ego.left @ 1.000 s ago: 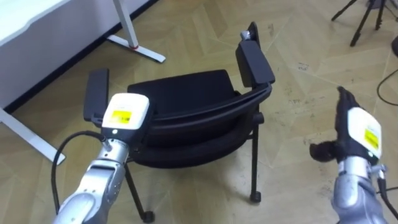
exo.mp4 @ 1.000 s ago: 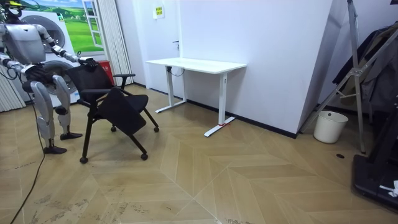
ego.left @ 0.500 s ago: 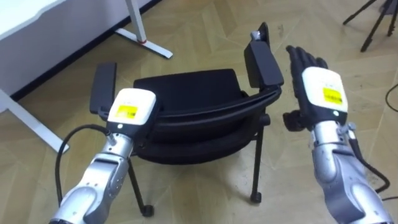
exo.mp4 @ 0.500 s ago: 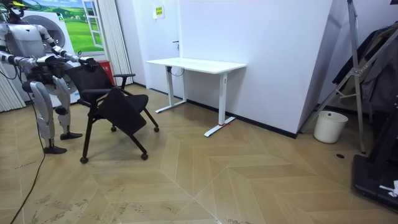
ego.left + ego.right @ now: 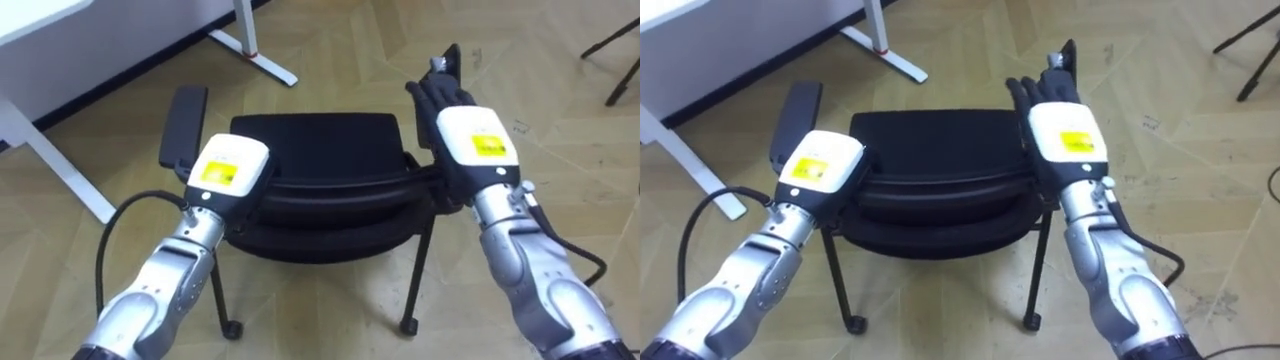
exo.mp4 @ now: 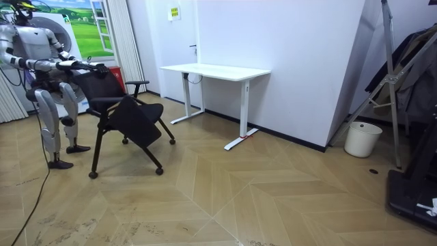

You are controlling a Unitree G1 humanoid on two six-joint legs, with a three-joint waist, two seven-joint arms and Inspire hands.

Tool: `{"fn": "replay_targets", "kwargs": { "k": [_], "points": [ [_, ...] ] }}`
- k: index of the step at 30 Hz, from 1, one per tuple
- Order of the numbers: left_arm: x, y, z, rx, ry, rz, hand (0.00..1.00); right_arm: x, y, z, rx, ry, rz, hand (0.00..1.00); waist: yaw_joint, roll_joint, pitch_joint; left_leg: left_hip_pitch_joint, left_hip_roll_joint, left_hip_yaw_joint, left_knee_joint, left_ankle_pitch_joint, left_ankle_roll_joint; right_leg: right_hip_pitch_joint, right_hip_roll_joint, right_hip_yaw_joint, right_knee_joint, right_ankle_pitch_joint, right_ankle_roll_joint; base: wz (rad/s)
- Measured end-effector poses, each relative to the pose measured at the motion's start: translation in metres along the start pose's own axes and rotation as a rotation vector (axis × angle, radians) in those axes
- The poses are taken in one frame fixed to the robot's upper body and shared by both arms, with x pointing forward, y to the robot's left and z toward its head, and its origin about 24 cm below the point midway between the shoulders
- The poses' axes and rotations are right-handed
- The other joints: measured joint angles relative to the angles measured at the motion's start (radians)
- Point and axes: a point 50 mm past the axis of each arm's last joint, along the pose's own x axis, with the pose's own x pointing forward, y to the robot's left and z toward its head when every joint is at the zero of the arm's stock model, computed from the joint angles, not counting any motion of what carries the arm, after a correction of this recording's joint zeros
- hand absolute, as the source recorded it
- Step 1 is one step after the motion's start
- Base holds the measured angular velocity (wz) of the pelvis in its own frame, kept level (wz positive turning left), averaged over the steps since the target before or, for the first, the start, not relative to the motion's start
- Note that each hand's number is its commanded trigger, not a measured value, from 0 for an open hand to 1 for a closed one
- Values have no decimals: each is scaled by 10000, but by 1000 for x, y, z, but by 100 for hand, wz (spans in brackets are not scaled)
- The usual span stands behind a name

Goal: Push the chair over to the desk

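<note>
A black chair [image 5: 315, 145] with two armrests stands on the wood floor in front of me; I look down on it from behind its backrest. My left hand [image 5: 228, 172] rests on the left end of the backrest's top edge, beside the left armrest [image 5: 186, 125], and its fingers are hidden beyond the back of the hand. My right hand [image 5: 470, 140] is above the right armrest and that end of the backrest, fingers straight and pointing forward. In the room view I stand behind the chair [image 6: 126, 116] at the room view's left, both arms reaching to its back.
A white desk [image 5: 30, 20] stands ahead on my left, with its leg [image 5: 60, 165] and foot [image 5: 255, 50] near the chair. In the room view the desk [image 6: 215, 70] stands against the wall, and a white bin [image 6: 360, 139] and a stand [image 6: 392, 82] are far right.
My right hand has risen from low on the right and moved left to above the chair's right armrest. The left hand has stayed on the backrest. The eye view has shifted a little.
</note>
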Motion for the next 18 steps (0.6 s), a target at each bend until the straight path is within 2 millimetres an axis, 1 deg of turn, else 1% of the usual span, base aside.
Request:
{"fn": "replay_targets", "kwargs": {
  "k": [4, 9, 12, 13, 14, 15, 16, 17, 18],
  "points": [
    [-1, 1, -2, 75, 25, 35, 100, 3, 0, 6, -386, -315, 391, 0, 28, 1, 0, -20, 1, -31, 0, 0, 0, 1, 2, -2, -5, 0, 0, 1],
    [0, 2, 0, 65, -65, 94, 100, 2, 7, 15, -626, -661, 1028, 0, 39, 9, -5, -64, -1, -146, 0, 0, 0, 2, 1, -8, -4, 0, 0, 7],
    [0, 1, 2, 136, -163, 75, 100, 1, 12, 21, -747, -948, 1467, 0, 38, 25, -3, -44, -2, -486, -1, 1, 1, 45, 19, -35, 42, 0, -1, 8],
    [0, 0, 3, 144, -196, 43, 100, 0, 14, 24, -850, -1086, 1589, 0, 39, 49, 8, 3, 29, -720, -2, 3, 3, 0, 52, -66, 225, 0, -1, 7],
    [-1, -1, 3, 134, -214, -23, 100, 0, 16, 25, -929, -1160, 1698, 0, 29, 96, 21, 81, 66, -1061, -2, 6, 4, -40, 85, -165, 483, 0, -1, 7],
    [-1, -3, 4, 116, -224, -64, 100, 0, 17, 25, -931, -1181, 1731, 2, 29, 113, 31, 125, 81, -1194, -2, 6, 4, -46, 93, -200, 601, 0, -1, 13],
    [-1, -5, 5, 110, -274, -146, 100, -2, 18, 25, -920, -1182, 1800, 2, 15, 126, 20, 171, 83, -1303, 11, 5, 4, 12, 90, -251, 683, 0, -1, 15],
    [-1, -5, 6, 110, -328, -110, 100, -3, 19, 25, -934, -1178, 1841, 4, -9, 123, 18, 154, 62, -1298, 11, 5, 4, 65, 75, -247, 626, 0, -1, 15],
    [-1, -4, 7, 110, -359, -77, 100, -3, 19, 24, -946, -1178, 1871, 4, -7, 122, 19, 141, 48, -1272, 2, 4, 4, 75, 64, -247, 595, 0, -1, 13]
  ]
}}
